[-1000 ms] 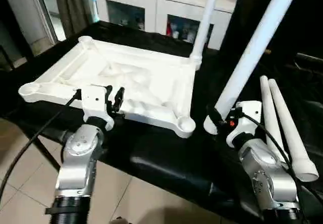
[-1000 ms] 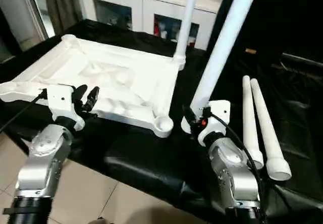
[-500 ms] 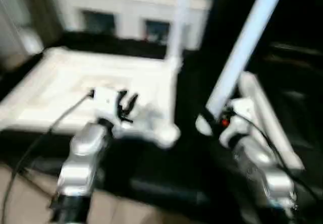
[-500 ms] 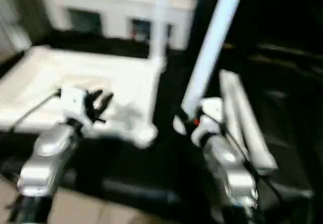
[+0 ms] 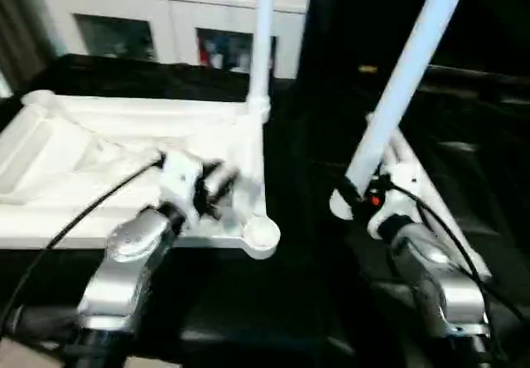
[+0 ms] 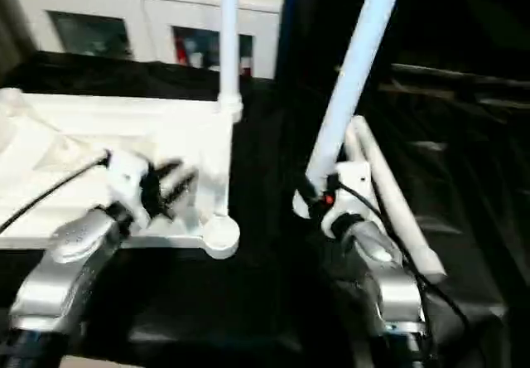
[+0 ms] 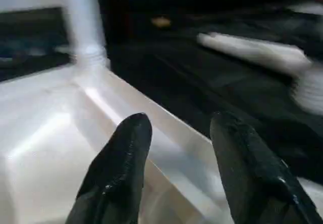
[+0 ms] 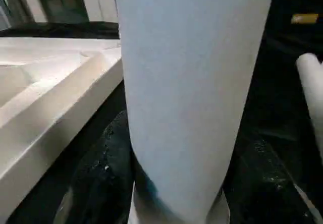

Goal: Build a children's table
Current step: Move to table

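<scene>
**Item: children's table, part-assembled**

- **Tabletop**: white plastic, lying underside up on the black-draped work table, at about 9 to 10 o'clock in the head view. Ribbed underside with round sockets at the corners. The near corner socket is empty.
- **Fitted leg**: stands upright in the far corner socket, at about 12 o'clock.
- **Held leg**: long white tube, rising steeply toward 1 o'clock; its thick end sits between the fingers of the right gripper, which are clamped around it.
- **Spare legs**: lying on the cloth behind the right arm, at about 3 o'clock; how many I cannot tell.
- **Left gripper**: fingers parted and holding nothing, hovering over the tabletop's raised edge rail near the empty socket.

**Handling notes (judgement):** The legs look like hollow plastic, light and stiff, smooth and somewhat slippery. With such length, a grip near the thick end leaves the far tip free to swing, so the grip wants to be firm. The tabletop looks light and rigid and likely to slide on the cloth when pushed. Best hold: the edge rail beside the socket, to steady it while the leg is pressed in.
</scene>
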Tool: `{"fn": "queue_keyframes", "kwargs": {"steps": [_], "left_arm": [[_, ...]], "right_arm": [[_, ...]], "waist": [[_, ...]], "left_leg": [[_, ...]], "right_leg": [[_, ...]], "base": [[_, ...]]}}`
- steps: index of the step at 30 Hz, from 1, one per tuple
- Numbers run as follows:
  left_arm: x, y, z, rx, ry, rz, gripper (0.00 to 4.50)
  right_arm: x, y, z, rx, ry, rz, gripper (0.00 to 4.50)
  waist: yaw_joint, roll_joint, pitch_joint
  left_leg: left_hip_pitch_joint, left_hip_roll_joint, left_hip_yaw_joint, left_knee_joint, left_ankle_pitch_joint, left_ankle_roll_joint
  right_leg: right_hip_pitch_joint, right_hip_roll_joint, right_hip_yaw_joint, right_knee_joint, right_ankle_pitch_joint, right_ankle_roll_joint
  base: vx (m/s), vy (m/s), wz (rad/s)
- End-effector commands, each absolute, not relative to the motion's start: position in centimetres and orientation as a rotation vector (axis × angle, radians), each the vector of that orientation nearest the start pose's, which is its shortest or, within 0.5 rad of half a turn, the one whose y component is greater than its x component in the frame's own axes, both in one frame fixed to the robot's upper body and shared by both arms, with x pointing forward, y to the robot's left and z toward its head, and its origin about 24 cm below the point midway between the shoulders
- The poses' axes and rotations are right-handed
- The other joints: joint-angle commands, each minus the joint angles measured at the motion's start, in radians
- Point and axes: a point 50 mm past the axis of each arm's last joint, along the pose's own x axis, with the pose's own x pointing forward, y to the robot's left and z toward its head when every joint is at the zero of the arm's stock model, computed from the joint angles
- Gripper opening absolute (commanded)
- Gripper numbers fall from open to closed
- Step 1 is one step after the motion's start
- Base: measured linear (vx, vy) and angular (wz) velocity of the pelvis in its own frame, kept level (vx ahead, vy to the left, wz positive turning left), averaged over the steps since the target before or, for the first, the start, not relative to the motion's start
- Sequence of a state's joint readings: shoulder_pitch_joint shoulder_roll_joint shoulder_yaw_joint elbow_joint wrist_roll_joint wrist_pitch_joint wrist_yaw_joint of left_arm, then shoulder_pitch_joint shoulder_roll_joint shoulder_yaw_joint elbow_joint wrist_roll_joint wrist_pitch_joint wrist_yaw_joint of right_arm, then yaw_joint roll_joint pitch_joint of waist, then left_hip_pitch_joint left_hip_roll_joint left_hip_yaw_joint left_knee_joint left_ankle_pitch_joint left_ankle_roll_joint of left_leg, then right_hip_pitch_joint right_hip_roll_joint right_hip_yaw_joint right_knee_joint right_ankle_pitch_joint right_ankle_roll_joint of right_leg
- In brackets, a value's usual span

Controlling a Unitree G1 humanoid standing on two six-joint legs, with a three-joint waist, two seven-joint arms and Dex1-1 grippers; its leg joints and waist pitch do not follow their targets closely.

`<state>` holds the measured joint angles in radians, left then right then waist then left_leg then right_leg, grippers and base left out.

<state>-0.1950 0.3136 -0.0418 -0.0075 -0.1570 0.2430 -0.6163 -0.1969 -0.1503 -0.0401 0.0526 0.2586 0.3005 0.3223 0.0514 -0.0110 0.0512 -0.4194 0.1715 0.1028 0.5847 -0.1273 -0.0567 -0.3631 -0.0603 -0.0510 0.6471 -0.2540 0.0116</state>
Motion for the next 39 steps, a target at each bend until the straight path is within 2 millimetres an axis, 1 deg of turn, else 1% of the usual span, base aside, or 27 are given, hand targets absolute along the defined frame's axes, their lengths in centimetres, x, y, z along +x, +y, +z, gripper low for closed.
{"fn": "queue_keyframes", "kwargs": {"steps": [1, 3, 4, 7, 8, 10, 12, 13, 15, 18, 20, 22, 23, 24, 25, 26, 27, 28, 29, 30, 31, 32, 33, 34, 35, 37, 39], "left_arm": [[27.4, 15.3, 7.8, 0.176, 0.123, -0.8, 2.4], [27.0, 15.6, 7.5, 0.246, 0.193, -0.912, 2.52], [26.6, 16.2, 7.2, 0.311, 0.278, -1.021, 2.52], [26.7, 16.6, 7.2, 0.346, 0.315, -1.051, 2.52], [27.0, 17.1, 7.2, 0.395, 0.348, -1.064, 2.3], [28.2, 18.1, 7.2, 0.509, 0.431, -1.062, 2.2], [28.7, 18.2, 7.1, 0.535, 0.459, -1.051, 1.99], [28.8, 18.2, 7.1, 0.54, 0.46, -1.051, 1.9], [29.5, 18.0, 7.0, 0.544, 0.476, -1.038, 1.9], [30.1, 17.6, 6.7, 0.564, 0.472, -1.046, 1.57], [30.3, 17.3, 6.4, 0.549, 0.48, -1.066, 1.5], [30.3, 17.0, 6.3, 0.529, 0.486, -1.1, 1.46], [30.3, 16.7, 6.2, 0.511, 0.483, -1.126, 1.15], [30.4, 16.5, 6.2, 0.513, 0.481, -1.13, 1.09], [30.5, 16.5, 6.1, 0.518, 0.482, -1.128, 1.09], [30.8, 16.5, 5.9, 0.535, 0.485, -1.12, 1.05], [31.0, 16.5, 5.8, 0.558, 0.486, -1.11, 0.9], [31.1, 16.5, 5.8, 0.564, 0.486, -1.107, 0.73], [31.2, 16.6, 5.8, 0.571, 0.485, -1.106, 0.64], [31.3, 16.6, 5.8, 0.578, 0.486, -1.107, 0.61], [31.4, 16.7, 5.8, 0.582, 0.488, -1.107, 0.54], [31.5, 16.8, 5.8, 0.597, 0.494, -1.109, 0.54], [31.5, 16.9, 5.8, 0.607, 0.498, -1.11, 0.4], [31.6, 17.0, 5.8, 0.633, 0.506, -1.11, 0.21], [31.6, 17.1, 5.8, 0.643, 0.51, -1.111, 0.21], [31.8, 17.0, 6.0, 0.661, 0.484, -1.111, 0.17], [31.9, 16.7, 6.2, 0.643, 0.461, -1.113, 0.04]], "right_arm": [[29.0, -15.6, 6.6, 0.103, 0.112, 0.382, 1.91], [29.0, -15.7, 6.7, 0.08, 0.117, 0.424, 1.91], [29.0, -15.8, 6.8, 0.04, 0.123, 0.476, 1.91], [28.9, -15.9, 6.9, 0.028, 0.128, 0.5, 1.91], [28.9, -16.1, 6.9, 0.01, 0.132, 0.528, 1.91], [28.6, -16.3, 6.9, -0.03, 0.145, 0.586, 1.91], [28.6, -16.3, 6.9, -0.041, 0.148, 0.594, 1.91], [28.6, -16.3, 6.9, -0.042, 0.148, 0.594, 1.91], [28.5, -16.4, 6.9, -0.046, 0.148, 0.595, 1.91], [28.3, -16.4, 6.8, -0.05, 0.152, 0.601, 1.91], [28.1, -16.4, 6.8, -0.052, 0.155, 0.61, 1.91], [28.1, -16.4, 6.7, -0.054, 0.157, 0.615, 1.91], [28.0, -16.5, 6.6, -0.057, 0.162, 0.615, 1.91], [28.0, -16.6, 6.6, -0.059, 0.164, 0.612, 1.91], [28.0, -16.7, 6.6, -0.06, 0.165, 0.611, 1.91], [28.0, -16.7, 6.6, -0.062, 0.166, 0.609, 1.91], [28.0, -16.8, 6.6, -0.063, 0.166, 0.609, 1.91], [28.0, -16.8, 6.6, -0.063, 0.165, 0.609, 1.91], [28.0, -16.8, 6.6, -0.063, 0.165, 0.609, 1.91], [28.0, -16.8, 6.6, -0.065, 0.165, 0.609, 1.91], [28.0, -16.8, 6.6, -0.065, 0.164, 0.609, 1.91], [28.0, -16.8, 6.6, -0.066, 0.165, 0.608, 1.91], [28.0, -16.8, 6.6, -0.067, 0.165, 0.608, 1.91], [28.0, -16.8, 6.6, -0.068, 0.165, 0.609, 1.91], [28.0, -16.8, 6.6, -0.069, 0.165, 0.609, 1.91], [28.0, -16.8, 6.6, -0.069, 0.166, 0.61, 1.91], [28.0, -16.8, 6.6, -0.069, 0.165, 0.611, 1.91]], "waist": [[-0.003, 0.009, -0.047], [0.0, 0.003, -0.042], [0.004, 0.002, -0.038], [0.014, -0.001, -0.034], [0.014, 0.003, -0.032], [0.017, 0.005, -0.034], [0.014, 0.007, -0.041], [0.014, 0.007, -0.043], [0.013, 0.016, -0.042], [0.008, 0.007, -0.039], [0.011, 0.007, -0.039], [0.009, 0.014, -0.035], [0.005, 0.023, -0.033], [0.016, 0.036, -0.034], [0.037, 0.044, -0.034], [0.114, 0.026, -0.037], [0.086, -0.062, -0.047], [0.064, -0.046, -0.029], [0.083, -0.032, -0.032], [0.099, -0.012, -0.025], [0.087, 0.007, -0.039], [0.069, 0.009, -0.045], [0.062, 0.022, -0.05], [0.059, 0.02, -0.043], [0.058, 0.019, -0.042], [0.057, 0.01, -0.038], [0.051, 0.004, -0.043]], "left_leg": [[0.042, 0.039, -0.009, -0.097, -0.545, -0.092], [0.043, 0.038, -0.001, -0.096, -0.582, -0.098], [0.05, 0.037, 0.007, -0.092, -0.603, -0.098], [0.061, 0.035, 0.014, -0.089, -0.618, -0.101], [0.07, 0.037, 0.014, -0.087, -0.637, -0.102], [0.077, 0.037, 0.014, -0.09, -0.665, -0.103], [0.06, 0.039, 0.009, -0.106, -0.641, -0.107], [0.056, 0.041, 0.008, -0.11, -0.632, -0.107], [0.068, 0.042, 0.009, -0.111, -0.682, -0.117], [0.071, 0.038, 0.016, -0.106, -0.714, -0.108], [0.075, 0.037, 0.017, -0.102, -0.712, -0.102], [0.079, 0.041, 0.015, -0.107, -0.763, -0.106], [0.072, 0.049, 0.013, -0.131, -0.837, -0.12], [0.032, 0.062, 0.03, -0.195, -0.924, -0.131], [-0.011, 0.069, 0.054, -0.241, -0.97, -0.137], [-0.068, 0.057, 0.137, -0.272, -0.898, -0.125], [0.129, 0.036, 0.124, 0.002, -0.516, -0.114], [0.147, 0.004, 0.034, 0.14, -0.272, -0.048], [0.013, -0.031, -0.031, 0.111, -0.084, 0.002], [0.055, 0.016, -0.022, 0.035, -0.197, -0.04], [0.116, 0.044, -0.001, -0.029, -0.394, -0.075], [0.116, 0.053, 0.002, -0.048, -0.472, -0.074], [0.104, 0.058, 0.015, -0.068, -0.495, -0.068], [0.092, 0.057, 0.022, -0.079, -0.494, -0.055], [0.09, 0.056, 0.024, -0.081, -0.505, -0.055], [0.085, 0.048, 0.03, -0.079, -0.519, -0.066], [0.075, 0.046, 0.033, -0.081, -0.455, -0.061]], "right_leg": [[0.017, -0.063, 0.027, -0.094, -0.289, -0.162], [0.005, -0.07, 0.035, -0.107, -0.36, -0.142], [-0.008, -0.076, 0.044, -0.116, -0.426, -0.126], [-0.015, -0.087, 0.045, -0.137, -0.561, -0.089], [-0.02, -0.091, 0.041, -0.143, -0.585, -0.084], [-0.023, -0.082, 0.038, -0.148, -0.583, -0.067], [-0.003, -0.081, 0.032, -0.132, -0.487, -0.09], [0.0, -0.08, 0.03, -0.126, -0.455, -0.098], [-0.009, -0.078, 0.028, -0.127, -0.416, -0.121], [-0.013, -0.084, 0.021, -0.143, -0.479, -0.105], [-0.015, -0.089, 0.018, -0.15, -0.514, -0.096], [-0.013, -0.086, 0.002, -0.156, -0.537, -0.085], [0.002, -0.069, -0.018, -0.138, -0.488, -0.086], [0.042, -0.033, -0.04, -0.061, -0.368, -0.097], [0.076, -0.013, -0.048, 0.032, -0.273, -0.105], [0.092, 0.012, -0.03, 0.116, -0.228, -0.081], [-0.097, -0.117, 0.063, -0.118, -0.798, -0.02], [-0.156, -0.205, 0.101, -0.219, -0.995, -0.064], [0.01, -0.167, 0.149, -0.175, -0.944, -0.103], [-0.003, -0.144, 0.101, -0.143, -0.766, -0.11], [-0.044, -0.052, 0.054, -0.092, -0.458, -0.146], [-0.038, -0.039, 0.05, -0.081, -0.331, -0.162], [-0.016, -0.048, 0.042, -0.074, -0.177, -0.192], [-0.005, -0.057, 0.042, -0.086, -0.178, -0.193], [-0.002, -0.063, 0.04, -0.095, -0.228, -0.184], [-0.005, -0.08, 0.044, -0.117, -0.379, -0.144], [0.003, -0.091, 0.042, -0.127, -0.433, -0.111]], "base": [[-0.074, 0.048, -0.13], [-0.036, 0.019, -0.04], [-0.064, 0.025, -0.08], [-0.072, 0.03, -0.11], [-0.07, 0.024, -0.06], [-0.065, 0.026, -0.06], [0.0, 0.0, 0.0], [-0.031, 0.051, -0.2], [-0.042, 0.052, -0.15], [0.0, 0.0, 0.0], [-0.053, 0.037, -0.14], [-0.058, 0.033, -0.14], [-0.068, 0.028, -0.14], [-0.068, 0.028, -0.14], [-0.123, 0.001, 0.02], [-0.08, -0.086, 0.2], [-0.08, -0.086, 0.2], [0.017, -0.118, 0.05], [0.0, 0.0, 0.0], [0.0, 0.0, 0.0], [-0.071, -0.017, 0.25], [-0.131, -0.028, 0.32], [-0.131, -0.028, 0.32], [0.0, 0.0, 0.0], [0.0, 0.0, 0.0], [0.0, 0.0, 0.0], [0.0, 0.0, 0.0]]}}
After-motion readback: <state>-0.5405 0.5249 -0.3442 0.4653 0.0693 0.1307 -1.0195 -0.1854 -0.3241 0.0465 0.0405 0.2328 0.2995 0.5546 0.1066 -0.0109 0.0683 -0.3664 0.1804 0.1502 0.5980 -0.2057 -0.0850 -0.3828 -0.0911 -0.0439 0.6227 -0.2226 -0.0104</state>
